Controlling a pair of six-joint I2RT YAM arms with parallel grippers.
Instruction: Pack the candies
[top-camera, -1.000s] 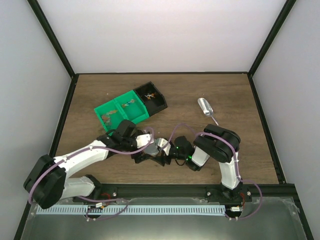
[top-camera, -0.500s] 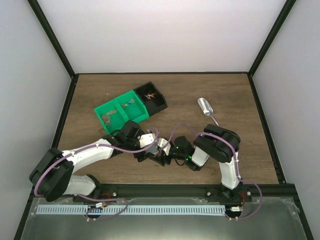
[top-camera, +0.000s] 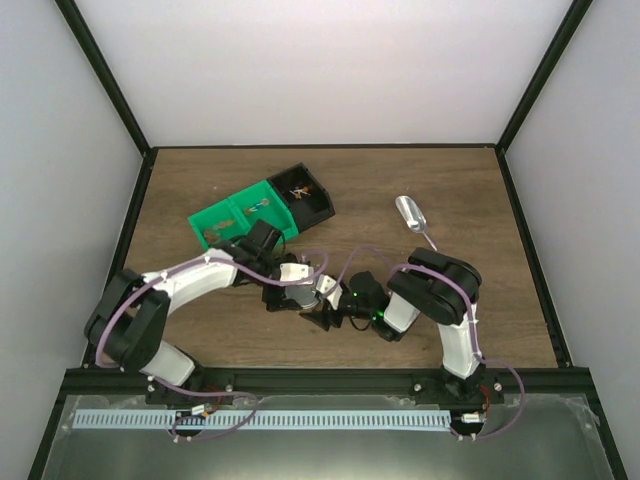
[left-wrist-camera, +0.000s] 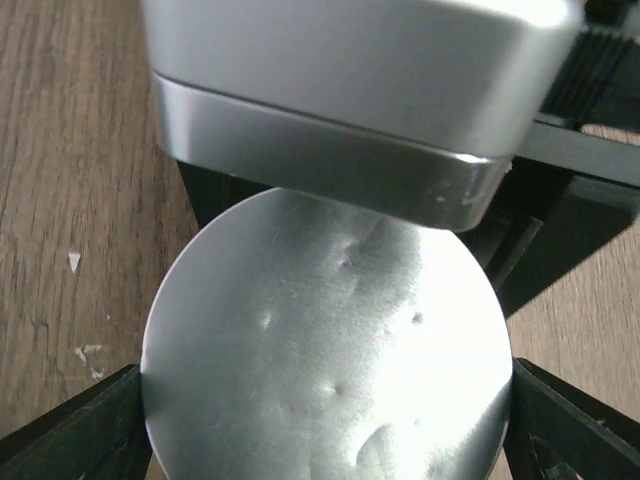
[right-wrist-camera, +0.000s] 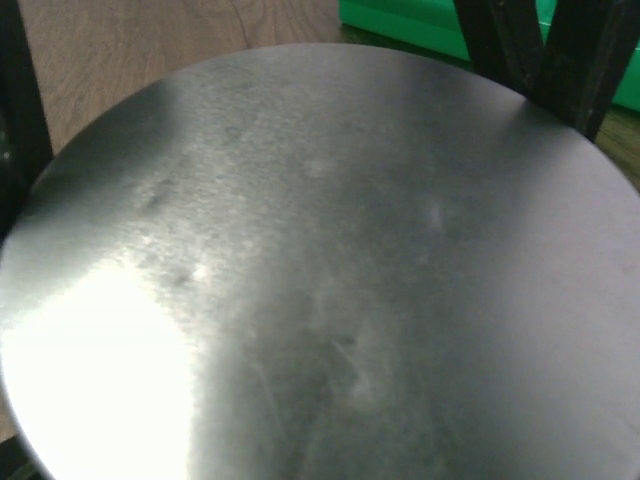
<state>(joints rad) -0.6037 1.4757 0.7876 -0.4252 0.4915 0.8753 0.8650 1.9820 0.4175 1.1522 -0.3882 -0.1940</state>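
Note:
The candies (top-camera: 212, 236) show as tiny orange specks in the green tray (top-camera: 228, 212) and in the black box (top-camera: 305, 196). Mid-table, my two grippers meet around shiny metal parts. A round grey lid (left-wrist-camera: 325, 350) lies flat-on between my left gripper's (left-wrist-camera: 325, 405) fingers, which touch its rim on both sides. Just beyond it is the silver camera housing on my right gripper. In the right wrist view a round metal face (right-wrist-camera: 320, 270) fills the frame, with my right gripper (right-wrist-camera: 320, 300) shut on the tin. In the top view the left gripper (top-camera: 303, 288) and the right gripper (top-camera: 330, 302) nearly touch.
A small silver scoop (top-camera: 411, 217) lies on the wood to the right of the black box. The green tray (right-wrist-camera: 430, 15) is close behind the tin. Black frame rails border the table on all sides.
My left arm's elbow has swung up and away from the near edge, and its gripper has shifted slightly right toward the tin. Its jaws have narrowed onto the lid. The right arm has not moved.

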